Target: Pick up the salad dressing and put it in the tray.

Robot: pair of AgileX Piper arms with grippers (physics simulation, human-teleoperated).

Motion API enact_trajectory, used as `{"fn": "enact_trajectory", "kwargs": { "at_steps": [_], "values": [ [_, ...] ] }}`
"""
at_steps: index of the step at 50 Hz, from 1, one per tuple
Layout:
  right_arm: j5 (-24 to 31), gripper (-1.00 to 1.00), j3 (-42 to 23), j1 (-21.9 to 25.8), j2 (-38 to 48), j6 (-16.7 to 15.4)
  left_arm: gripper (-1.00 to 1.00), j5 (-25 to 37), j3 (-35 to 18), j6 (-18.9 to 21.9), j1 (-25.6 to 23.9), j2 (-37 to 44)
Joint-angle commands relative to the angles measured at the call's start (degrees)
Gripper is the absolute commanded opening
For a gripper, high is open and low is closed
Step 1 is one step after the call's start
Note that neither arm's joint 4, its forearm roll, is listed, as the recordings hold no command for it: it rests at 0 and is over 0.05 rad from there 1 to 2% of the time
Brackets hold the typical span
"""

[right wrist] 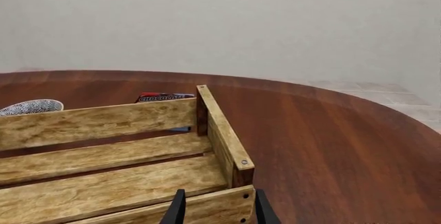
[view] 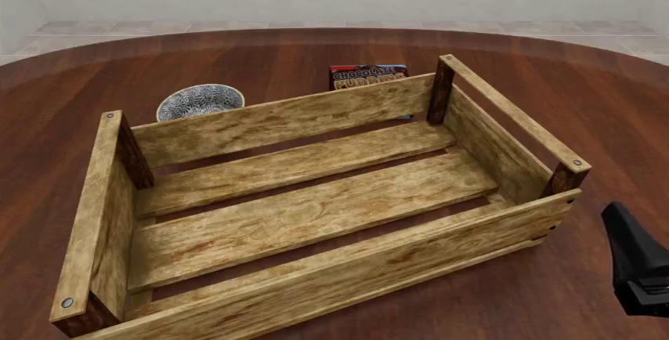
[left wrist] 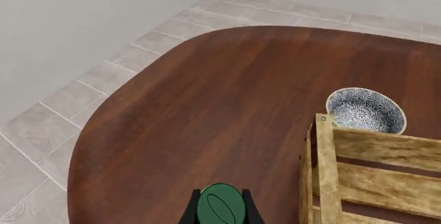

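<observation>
**Green cap between the left fingers, crate bare**

Dark green and oval, ribbed across its top, the dressing (left wrist: 221, 204) cap fills the gap between the left gripper (left wrist: 221, 214)'s two black fingers, which press its sides; only the cap shows, lifted above the table beside the tray (view: 313, 215)'s corner post. That tray is rough, light-grained wood, slatted walls on a plank floor with dark gaps, brown posts studded with screws. Its floor holds nothing. Behind it sit a round bowl (view: 200, 100) with a blue-white flower pattern and a red-and-dark pudding box (view: 368, 76). Glossy reddish wood forms the table (view: 585, 97). To the right of the tray, the right gripper (right wrist: 216, 209) has its fingers spread and holds nothing.
</observation>
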Motion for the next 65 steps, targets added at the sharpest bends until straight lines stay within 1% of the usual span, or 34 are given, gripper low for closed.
{"fn": "enact_trajectory", "kwargs": {
  "at_steps": [1,6,7,10,16,28,37,42,47,55,59,62,63,65],
  "values": [
    [0.22,1.0,-0.01,0.01,-0.34,0.18,-1.0,-0.6,-3.68,3.67,-5.06,0.36],
    [0.47,1.0,-0.09,0.03,-0.62,0.17,-1.0,-0.63,-5.43,4.0,-7.19,0.93],
    [0.54,1.0,-0.07,0.01,-0.71,0.22,-1.0,-0.45,-6.13,3.96,-8.46,0.99],
    [0.56,1.0,-0.11,-0.04,-0.73,0.26,-1.0,-0.7,-7.0,4.06,-8.94,1.53],
    [0.7,1.0,-0.18,-0.09,-0.89,0.32,-1.0,-0.86,-9.05,4.16,-13.3,2.82],
    [0.51,1.0,-0.03,-0.12,-0.96,0.39,-1.0,-1.0,-14.97,6.08,-17.3,4.87],
    [0.71,1.0,-0.25,-0.34,-0.93,0.48,-1.0,-1.55,-16.15,7.0,-20.53,6.45],
    [0.36,1.0,0.05,-0.35,-0.87,0.44,-1.0,-1.95,-18.16,7.82,-22.08,7.71],
    [0.41,1.0,0.02,-0.38,-0.86,0.39,-1.0,-2.38,-19.12,8.15,-23.71,8.9],
    [0.51,1.0,-0.11,-0.42,-0.85,0.26,-1.0,-3.23,-20.51,9.56,-27.88,10.89],
    [0.7,1.0,-0.18,-0.54,-1.03,0.35,-1.0,-3.5,-21.14,9.68,-29.0,11.81],
    [0.62,1.0,-0.23,-0.54,-0.94,0.36,-1.0,-3.81,-21.66,9.89,-30.83,12.47],
    [0.63,1.0,-0.21,-0.44,-0.99,0.31,-1.0,-3.83,-22.12,9.77,-32.29,12.97],
    [0.66,1.0,-0.21,-0.39,-1.02,0.27,-1.0,-3.92,-22.29,9.92,-32.74,13.32]
  ]
}}
